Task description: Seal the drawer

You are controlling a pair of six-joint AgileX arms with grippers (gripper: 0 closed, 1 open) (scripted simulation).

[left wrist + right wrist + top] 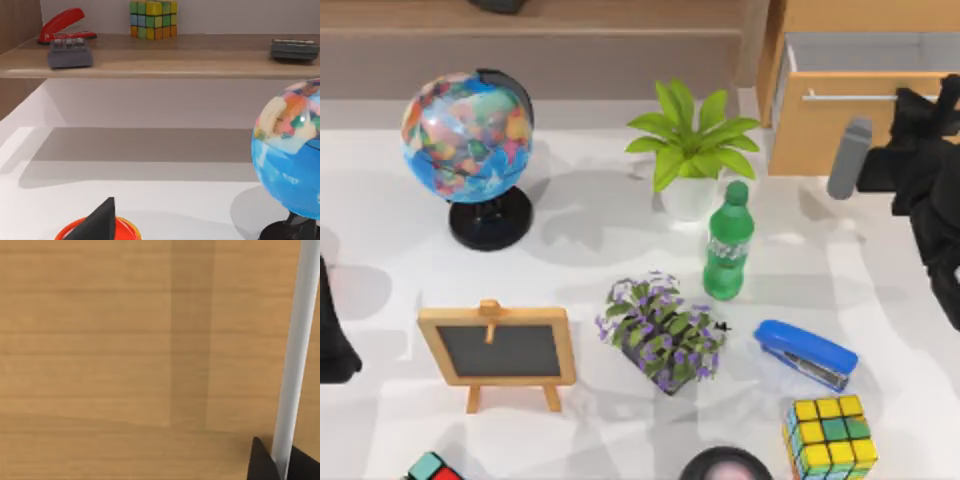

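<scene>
No readable writing shows on anything. Top view: the drawer [840,125] sits at the tabletop's [570,215] one o'clock corner, pulled partly open, white walls showing. The right pincer [930,110] hovers at its front. The left arm is parked at nine o'clock. Right wrist view: the handle [295,355] stands between the dark fingertips [261,462]; whether they clamp it, I cannot tell.
</scene>
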